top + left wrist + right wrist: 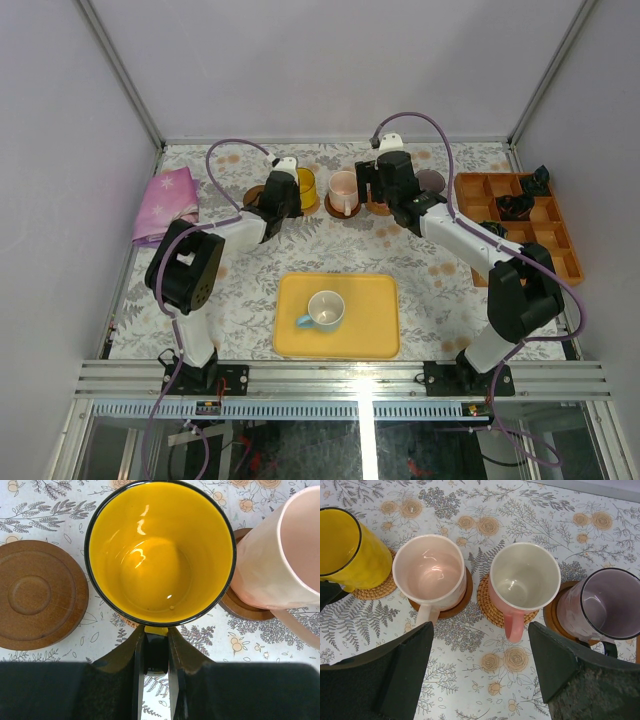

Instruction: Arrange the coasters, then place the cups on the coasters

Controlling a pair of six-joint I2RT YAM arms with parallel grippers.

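The left gripper [156, 636] clenched the yellow cup [160, 555] by its handle, the right gripper [480, 647] hung released; the cup wanted seating squarely on its woven coaster [376, 591] before release.

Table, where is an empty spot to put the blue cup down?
The brown coaster left of the yellow cup is bare. The table between the cups and the yellow tray is free too. The back row is crowded: four cups close together, with the left end effector shut on the yellow cup's handle.
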